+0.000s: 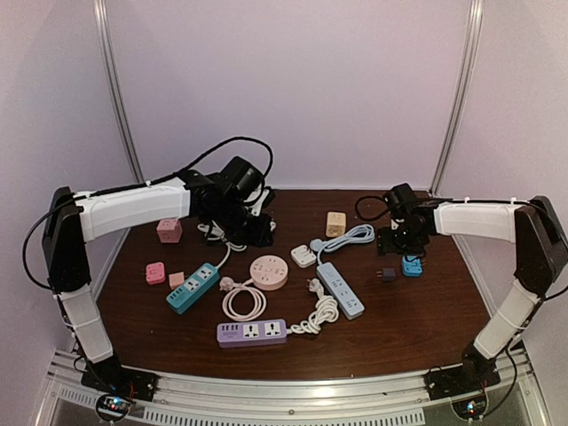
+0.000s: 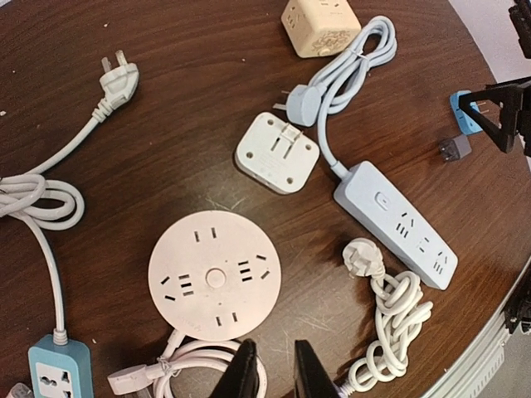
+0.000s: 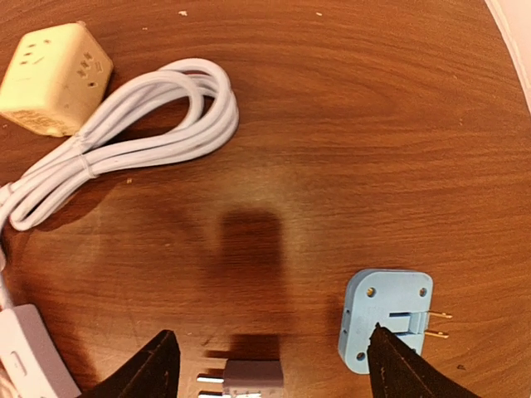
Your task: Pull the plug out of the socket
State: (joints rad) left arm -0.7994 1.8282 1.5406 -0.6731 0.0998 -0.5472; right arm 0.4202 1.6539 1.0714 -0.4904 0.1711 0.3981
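A small grey plug (image 1: pixel 386 274) lies on the brown table, apart from a blue socket adapter (image 1: pixel 412 265) beside it. In the right wrist view the plug (image 3: pixel 253 377) lies with its prongs pointing left, and the blue adapter (image 3: pixel 386 319) lies flat with its own prongs showing. My right gripper (image 1: pixel 401 241) hangs above both, wide open and empty (image 3: pixel 274 333). My left gripper (image 1: pixel 253 222) is raised at the back left, over the pink round socket (image 2: pixel 214 275). Its fingers stand close together and hold nothing (image 2: pixel 275 352). The plug (image 2: pixel 455 148) and the blue adapter (image 2: pixel 463 112) also show in the left wrist view.
A white power strip (image 1: pixel 341 289), a purple strip (image 1: pixel 252 332) and a teal strip (image 1: pixel 193 287) lie mid-table with coiled cords. A beige cube socket (image 1: pixel 335 223), a white adapter (image 1: pixel 303 256) and pink cubes (image 1: pixel 169 231) stand around them. Walls close in the back and sides.
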